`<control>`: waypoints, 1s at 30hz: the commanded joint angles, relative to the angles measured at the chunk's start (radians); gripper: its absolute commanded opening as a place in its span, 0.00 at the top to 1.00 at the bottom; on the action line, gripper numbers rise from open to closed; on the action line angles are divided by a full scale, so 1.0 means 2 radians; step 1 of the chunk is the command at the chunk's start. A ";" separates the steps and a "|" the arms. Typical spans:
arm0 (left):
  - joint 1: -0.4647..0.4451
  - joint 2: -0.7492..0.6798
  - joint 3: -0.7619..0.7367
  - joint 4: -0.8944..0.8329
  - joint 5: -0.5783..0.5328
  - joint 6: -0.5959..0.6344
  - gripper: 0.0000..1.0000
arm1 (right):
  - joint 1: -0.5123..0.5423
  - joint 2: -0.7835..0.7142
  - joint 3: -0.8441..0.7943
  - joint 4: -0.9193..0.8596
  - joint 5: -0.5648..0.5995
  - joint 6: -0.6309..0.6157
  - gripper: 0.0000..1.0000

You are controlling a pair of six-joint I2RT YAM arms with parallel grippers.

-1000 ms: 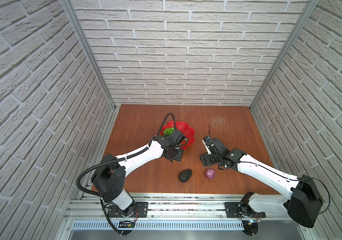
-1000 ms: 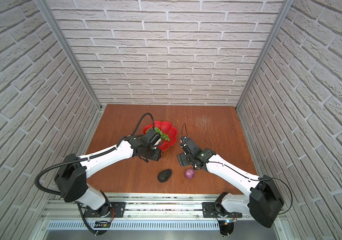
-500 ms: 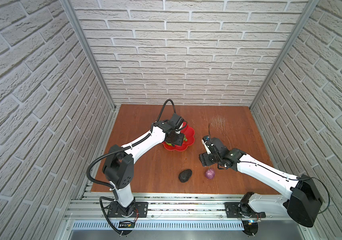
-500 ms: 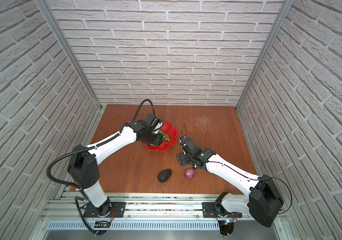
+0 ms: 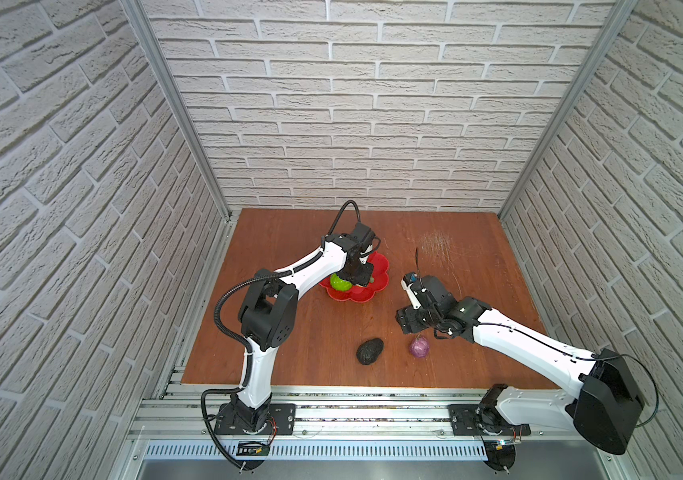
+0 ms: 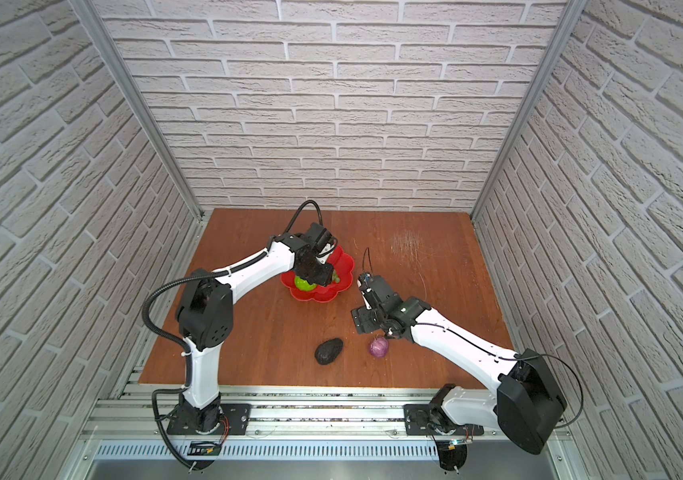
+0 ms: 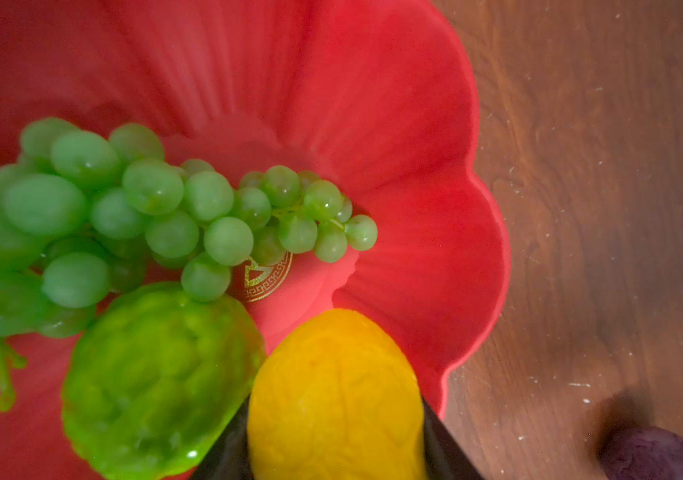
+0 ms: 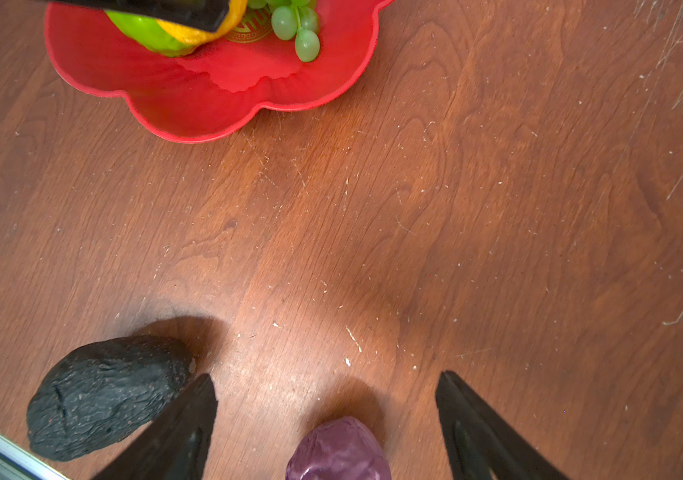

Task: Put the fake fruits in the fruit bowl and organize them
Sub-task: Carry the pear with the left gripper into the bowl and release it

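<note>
Two placed: long green grape bunch (image 7: pixel 144 208), bumpy bright-green ball (image 7: pixel 157 374) in scalloped red plastic bowl (image 7: pixel 435 124) under left pincer (image 7: pixel 335 419), which grasps small yellow fruit (image 7: pixel 335 374). Outstanding: purple onion-like bulb (image 8: pixel 337 451) just by released right pincer (image 8: pixel 326 376), blackish avocado (image 8: pixel 103 395) beside, both on counter (image 8: pixel 456 208).

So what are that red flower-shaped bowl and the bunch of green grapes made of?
Red scalloped bowl: probably moulded plastic, fairly glossy; uniform colour, smooth ribbed petals and a printed gold emblem. Green grape bunch: likely translucent plastic or rubbery vinyl, shiny; many grapes carry a small bright highlight.
</note>
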 commanded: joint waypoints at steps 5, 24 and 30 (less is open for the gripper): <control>-0.002 0.024 0.023 -0.024 0.004 0.020 0.61 | -0.002 0.001 -0.008 0.012 0.001 -0.009 0.16; -0.009 0.077 0.062 -0.051 -0.014 0.034 0.52 | -0.002 0.007 -0.020 0.030 -0.003 -0.014 0.16; -0.010 0.074 0.059 -0.050 -0.020 0.036 0.38 | -0.002 0.005 -0.023 0.032 -0.004 -0.012 0.16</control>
